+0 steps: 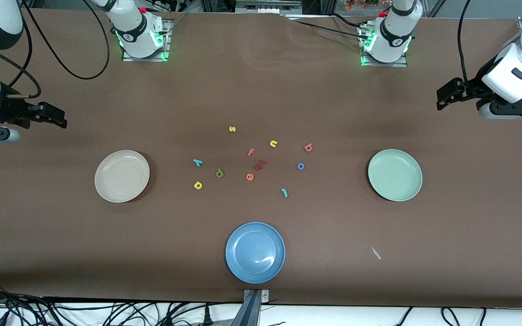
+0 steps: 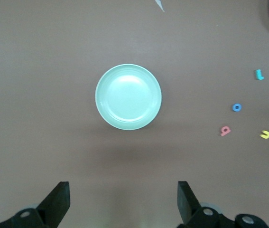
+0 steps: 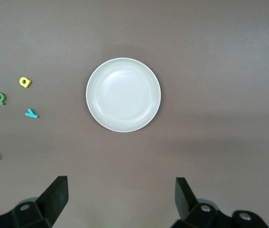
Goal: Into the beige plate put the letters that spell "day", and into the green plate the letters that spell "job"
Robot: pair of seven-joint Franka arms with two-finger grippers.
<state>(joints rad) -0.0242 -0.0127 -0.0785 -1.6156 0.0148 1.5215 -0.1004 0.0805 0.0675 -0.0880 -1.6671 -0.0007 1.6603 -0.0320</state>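
Left tool (image 2: 122,204) and right tool (image 3: 121,202) raised at opposite table ends, fingers apart, empty.

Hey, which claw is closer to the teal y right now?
Right. The right claw hangs open over bare table at the right arm's end, past the beige plate from the teal y. The left claw hangs open past the green plate, much farther from it.
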